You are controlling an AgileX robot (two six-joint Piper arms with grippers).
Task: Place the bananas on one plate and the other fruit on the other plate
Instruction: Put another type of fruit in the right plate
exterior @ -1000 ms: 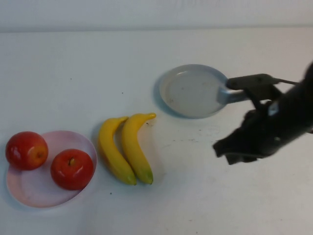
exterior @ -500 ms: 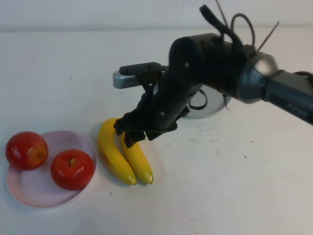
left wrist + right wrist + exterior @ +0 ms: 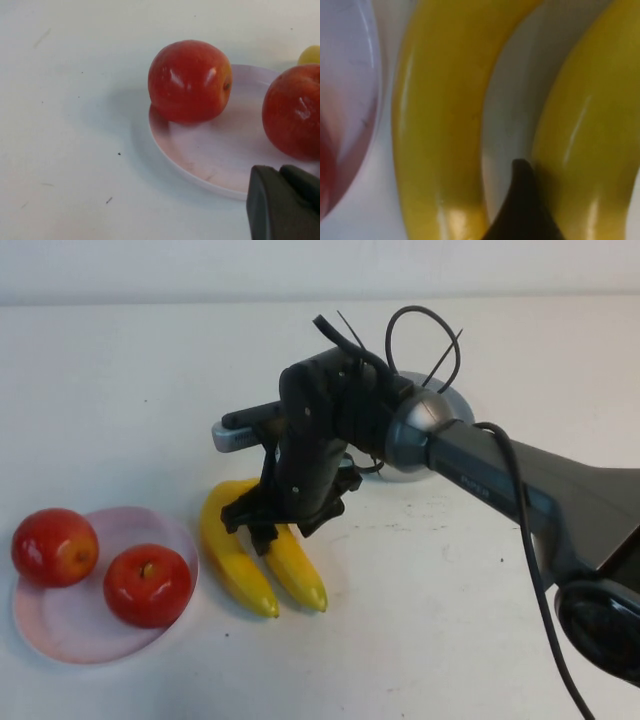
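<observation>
Two yellow bananas lie side by side, the left banana (image 3: pixel 228 555) and the right banana (image 3: pixel 300 575). My right gripper (image 3: pixel 262 530) is down on them, open. In the right wrist view one dark finger (image 3: pixel 520 200) stands in the gap between the left banana (image 3: pixel 440 125) and the right banana (image 3: pixel 590 140), touching the right one. Two red apples (image 3: pixel 55 546) (image 3: pixel 147 585) sit on the pink plate (image 3: pixel 70 625). The grey plate (image 3: pixel 452 403) is mostly hidden behind my right arm. My left gripper (image 3: pixel 281 200) is shut and empty beside the pink plate (image 3: pixel 210 160), near the apples (image 3: pixel 189 81) (image 3: pixel 295 115).
My right arm with its cables stretches from the lower right across the middle of the white table. The pink plate's rim (image 3: pixel 350 75) lies close beside the left banana.
My right arm swung left from beside the grey plate and came down on the bananas. The right banana's near tip has shifted slightly right. The apples and pink plate have not moved.
</observation>
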